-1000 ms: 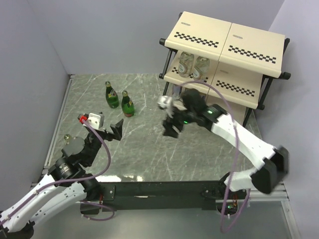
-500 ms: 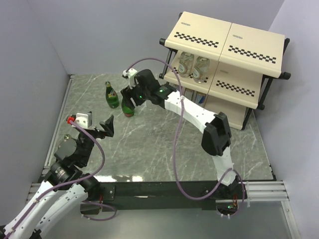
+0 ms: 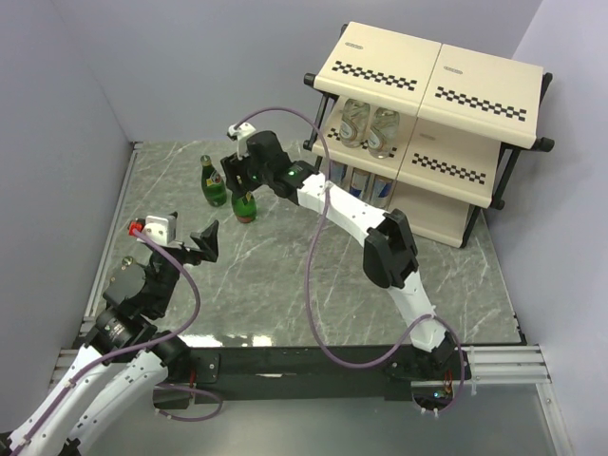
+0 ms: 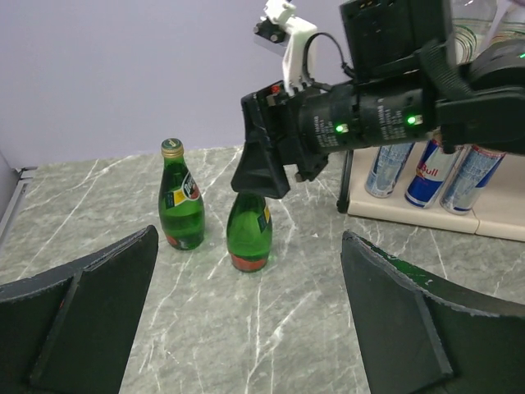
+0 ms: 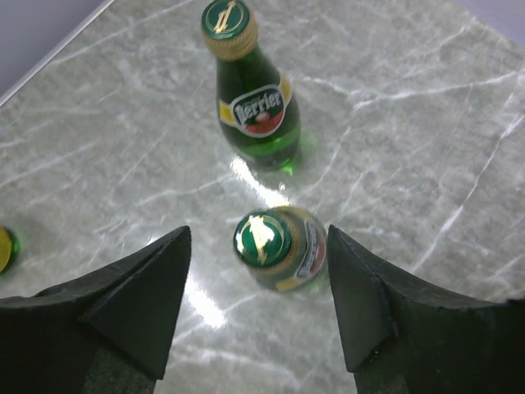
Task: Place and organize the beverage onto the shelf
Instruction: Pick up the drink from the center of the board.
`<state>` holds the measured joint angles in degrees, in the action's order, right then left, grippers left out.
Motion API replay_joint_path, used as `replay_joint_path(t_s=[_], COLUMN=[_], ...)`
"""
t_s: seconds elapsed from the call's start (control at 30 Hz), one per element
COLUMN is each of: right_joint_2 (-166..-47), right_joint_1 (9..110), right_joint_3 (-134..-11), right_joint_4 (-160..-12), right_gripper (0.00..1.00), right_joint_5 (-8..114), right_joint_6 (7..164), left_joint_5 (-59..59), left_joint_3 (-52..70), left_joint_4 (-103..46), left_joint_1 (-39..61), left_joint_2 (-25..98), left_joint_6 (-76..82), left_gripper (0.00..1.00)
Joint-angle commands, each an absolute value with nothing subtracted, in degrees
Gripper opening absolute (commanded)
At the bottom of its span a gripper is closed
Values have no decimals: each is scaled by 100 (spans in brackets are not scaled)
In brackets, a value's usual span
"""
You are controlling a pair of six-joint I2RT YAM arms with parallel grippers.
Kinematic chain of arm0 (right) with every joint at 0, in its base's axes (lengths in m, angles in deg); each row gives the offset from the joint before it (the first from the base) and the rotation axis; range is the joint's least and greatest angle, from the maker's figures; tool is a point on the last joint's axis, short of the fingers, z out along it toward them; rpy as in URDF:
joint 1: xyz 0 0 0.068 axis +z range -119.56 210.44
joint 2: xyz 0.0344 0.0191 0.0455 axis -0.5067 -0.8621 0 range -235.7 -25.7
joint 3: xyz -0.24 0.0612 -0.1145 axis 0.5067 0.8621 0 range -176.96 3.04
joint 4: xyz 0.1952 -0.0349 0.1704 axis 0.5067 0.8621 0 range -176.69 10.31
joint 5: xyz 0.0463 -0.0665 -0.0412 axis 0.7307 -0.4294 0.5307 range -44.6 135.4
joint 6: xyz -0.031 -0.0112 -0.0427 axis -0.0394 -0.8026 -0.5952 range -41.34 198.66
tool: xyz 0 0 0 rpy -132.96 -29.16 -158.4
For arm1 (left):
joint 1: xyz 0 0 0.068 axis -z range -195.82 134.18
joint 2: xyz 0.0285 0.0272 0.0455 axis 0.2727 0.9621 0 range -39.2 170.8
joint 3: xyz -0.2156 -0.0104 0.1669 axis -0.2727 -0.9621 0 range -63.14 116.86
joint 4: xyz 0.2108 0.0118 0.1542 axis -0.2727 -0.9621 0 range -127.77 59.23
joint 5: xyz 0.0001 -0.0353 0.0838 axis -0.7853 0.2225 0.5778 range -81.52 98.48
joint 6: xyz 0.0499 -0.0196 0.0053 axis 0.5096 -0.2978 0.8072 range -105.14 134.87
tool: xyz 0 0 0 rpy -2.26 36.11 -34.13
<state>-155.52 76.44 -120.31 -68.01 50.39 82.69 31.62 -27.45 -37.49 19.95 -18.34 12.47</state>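
Two green glass bottles stand on the marble table, one farther left [image 3: 213, 182] and one nearer [image 3: 245, 207]. My right gripper [image 3: 238, 179] hangs open just above the nearer bottle. In the right wrist view its gold-and-green cap [image 5: 262, 238] sits between the spread jaws of that gripper [image 5: 258, 235], not touched, and the other bottle [image 5: 251, 105] stands beyond. My left gripper [image 3: 205, 241] is open and empty, facing both bottles [image 4: 248, 234] from a distance. The shelf [image 3: 475, 85] stands at the back right with two clear bottles [image 3: 369, 125] on the middle tier and three cans [image 4: 431, 171] on the bottom tier.
The grey side wall runs along the table's left edge [image 3: 122, 218]. A yellow-green round thing [image 5: 4, 248] shows at the left border of the right wrist view. The right arm [image 3: 342, 204] stretches across the table's middle towards the bottles.
My right arm swung from beside the shelf across to the left and now hovers over the nearer green bottle. My left gripper drew back slightly and stays open.
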Motion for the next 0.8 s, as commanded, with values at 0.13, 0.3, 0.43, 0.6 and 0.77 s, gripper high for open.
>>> replay_joint_path(t_s=[0.13, 0.3, 0.43, 0.6, 0.77], right_joint_2=[-15946, -16105, -16131, -16210, -16228], right_joint_1=[7685, 7676, 7676, 7702, 7702], right_joint_3=[-12484, -12624, -12660, -12651, -12818], right_joint_4=[-7350, -7376, -7403, -7412, -7175], right_gripper=[65, 58, 53, 39, 5], right_joint_5=[4777, 4821, 4847, 4873, 5032], right_joint_6=[8253, 8226, 8235, 8270, 8130], left_joint_5=[3028, 2976, 2967, 2931, 2914], left_joint_3=[-2789, -2780, -2789, -2780, -2798], left_joint_4=[-3551, -3551, -3551, -3551, -3543], left_joint_1=[1916, 1890, 1863, 1837, 1828], left_joint_2=[-1837, -1793, -1793, -1784, -1775], left_joint_6=[1232, 1232, 1232, 1240, 1232], left_gripper=[98, 98, 98, 98, 98])
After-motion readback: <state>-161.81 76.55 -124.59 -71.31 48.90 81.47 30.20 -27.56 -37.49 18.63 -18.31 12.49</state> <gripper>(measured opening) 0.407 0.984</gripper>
